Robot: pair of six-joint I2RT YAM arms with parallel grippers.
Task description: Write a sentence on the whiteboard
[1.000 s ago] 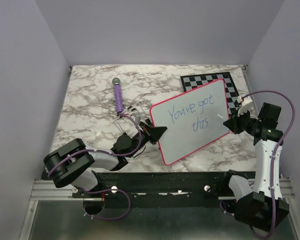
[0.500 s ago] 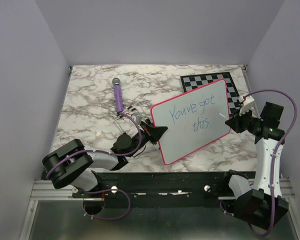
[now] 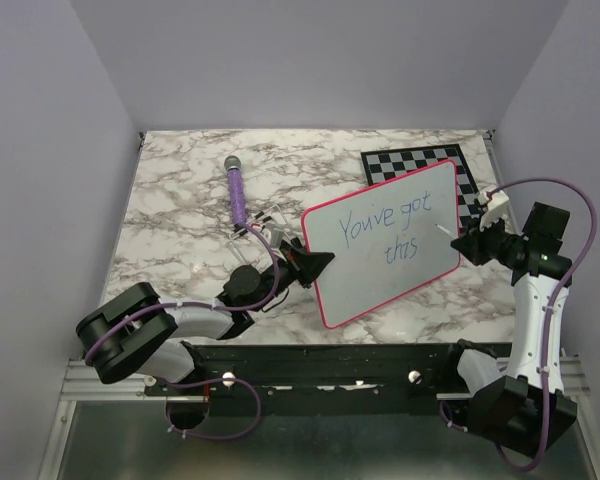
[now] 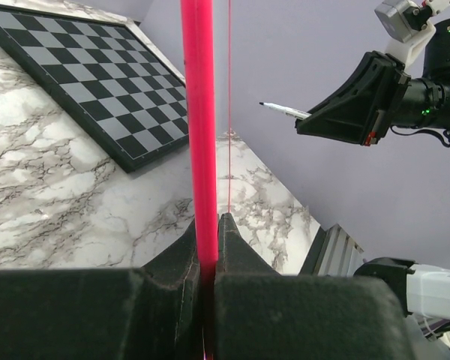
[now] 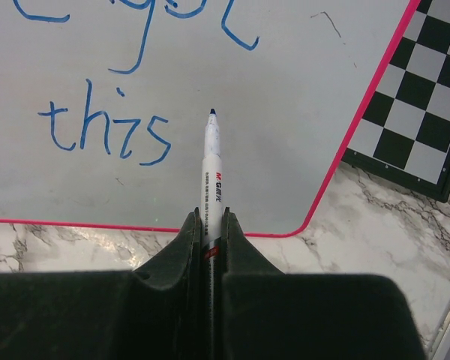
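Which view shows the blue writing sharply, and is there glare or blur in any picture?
Right wrist view: the sentence and the marker are sharp, the whiteboard evenly lit, no glare. Top external view: writing small but readable. Left wrist view: the whiteboard shows edge-on, its pink rim slightly soft; the chessboard is clear.

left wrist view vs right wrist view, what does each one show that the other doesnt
Only the left wrist view: the whiteboard seen edge-on, its pink rim pinched in the left gripper, and the right gripper seen from outside. Only the right wrist view: the board's white face with the blue sentence, the word "this" readable. Both: the marker clamped in the right gripper, the chessboard and the marble table.
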